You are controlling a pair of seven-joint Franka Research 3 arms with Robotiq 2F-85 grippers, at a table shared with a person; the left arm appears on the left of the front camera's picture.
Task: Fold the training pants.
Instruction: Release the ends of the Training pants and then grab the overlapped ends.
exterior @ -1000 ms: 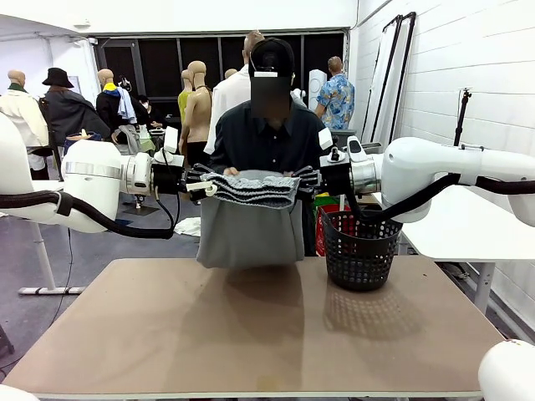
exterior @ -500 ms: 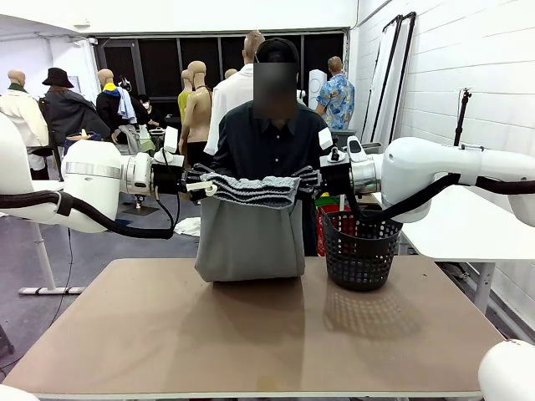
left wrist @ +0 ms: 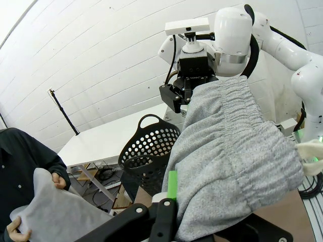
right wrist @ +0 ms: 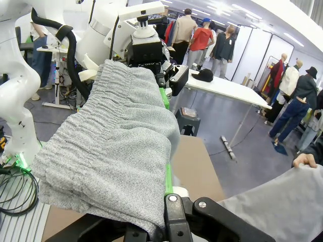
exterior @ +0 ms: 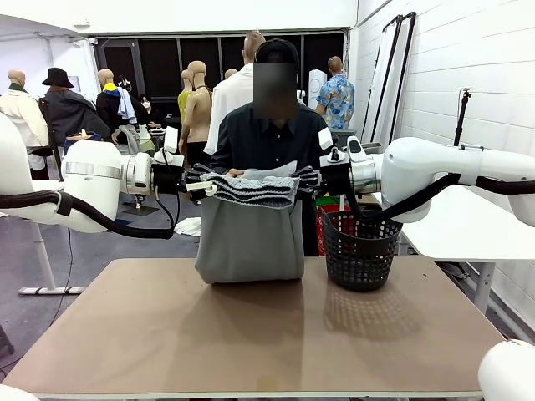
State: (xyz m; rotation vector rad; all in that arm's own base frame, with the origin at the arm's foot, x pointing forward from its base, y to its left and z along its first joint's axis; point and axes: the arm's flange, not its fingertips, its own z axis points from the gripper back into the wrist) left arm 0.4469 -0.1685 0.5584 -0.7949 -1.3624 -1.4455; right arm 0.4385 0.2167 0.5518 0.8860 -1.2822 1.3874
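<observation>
Two grippers were clamped shut on the training pants (exterior: 251,238). The left gripper (exterior: 199,181) pinched one end of the gathered waistband and the right gripper (exterior: 308,178) the other. The cloth hung below and between them, over the table (exterior: 167,334). Beyond the fingers, a person's hand (left wrist: 59,180) held grey fabric. A black basket (exterior: 361,251) stood below the right gripper.

A robotics lab hall (white block wall (exterior: 468,67), bare grey floor (exterior: 17,276)) with plain worktables (exterior: 167,334).
</observation>
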